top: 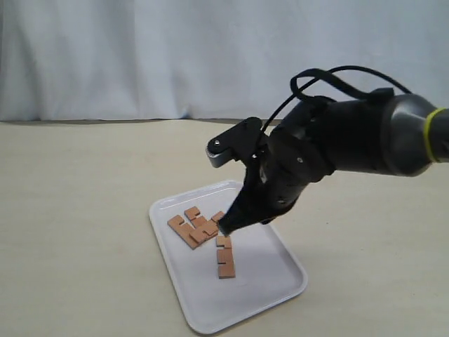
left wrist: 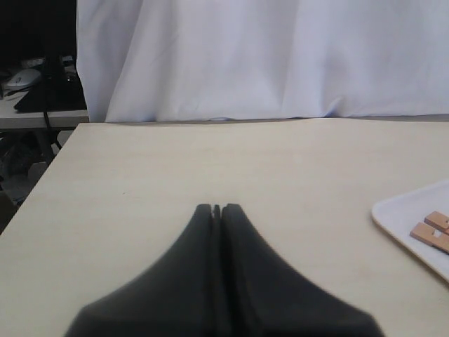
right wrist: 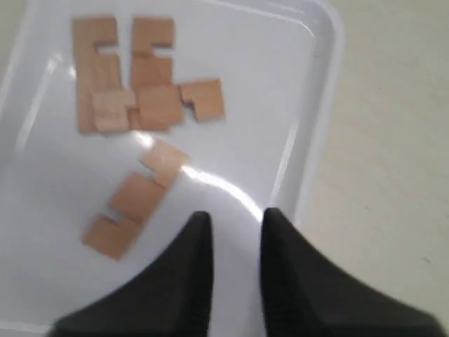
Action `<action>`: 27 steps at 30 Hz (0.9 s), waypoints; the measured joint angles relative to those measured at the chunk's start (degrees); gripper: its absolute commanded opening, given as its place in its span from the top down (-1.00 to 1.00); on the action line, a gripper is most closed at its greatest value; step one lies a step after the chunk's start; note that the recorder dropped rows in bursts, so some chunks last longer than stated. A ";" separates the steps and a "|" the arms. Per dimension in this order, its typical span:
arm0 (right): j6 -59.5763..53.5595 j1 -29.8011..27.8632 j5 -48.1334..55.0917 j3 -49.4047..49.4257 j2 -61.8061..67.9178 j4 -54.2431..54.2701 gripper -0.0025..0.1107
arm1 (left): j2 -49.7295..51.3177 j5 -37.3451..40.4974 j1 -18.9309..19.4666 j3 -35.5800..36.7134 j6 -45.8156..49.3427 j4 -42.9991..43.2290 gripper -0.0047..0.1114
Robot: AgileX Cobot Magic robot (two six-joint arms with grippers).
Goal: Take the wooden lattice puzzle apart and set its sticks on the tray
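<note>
The puzzle point(right wrist: 133, 81) lies on the tray point(right wrist: 309, 140) as a flat cluster of reddish-brown notched sticks point(top: 193, 226) that touch and partly overlap. I cannot tell whether any of them are locked together at the notches. One loose stick point(right wrist: 133, 202) lies apart from the cluster on the bare white floor of the tray. In the exterior view its long axis runs roughly along the length of the tray, towards the camera.

The right fingers point(right wrist: 200, 246) hang low over the tray with a clear gap between them and nothing in it, so they are released and empty. From the outside, their tips point(top: 228, 223) sit just beside the near edge of the cluster, which lies to their left, and the loose stick point(top: 225, 258) is just in front of them. From the wrist, the loose stick is the closer piece and the cluster lies beyond it.

The left fingers point(left wrist: 210, 235) are pressed together, holding nothing, over bare tabletop point(left wrist: 210, 154) well away from the work. Only a corner of the tray point(left wrist: 403, 214) reaches their view.

The right arm is much the nearer.
</note>
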 measured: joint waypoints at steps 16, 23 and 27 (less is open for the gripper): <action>-6.27 -21.26 13.62 5.96 -17.71 4.21 0.88 | 0.00 0.00 0.00 0.00 0.00 0.00 0.92; -1.30 -36.59 -6.41 19.53 -29.55 7.11 0.88 | 0.00 0.00 0.00 0.00 0.00 0.00 0.92; -0.02 -33.82 -21.55 28.96 -39.62 9.73 0.88 | 0.00 0.00 0.00 0.00 0.00 0.00 0.92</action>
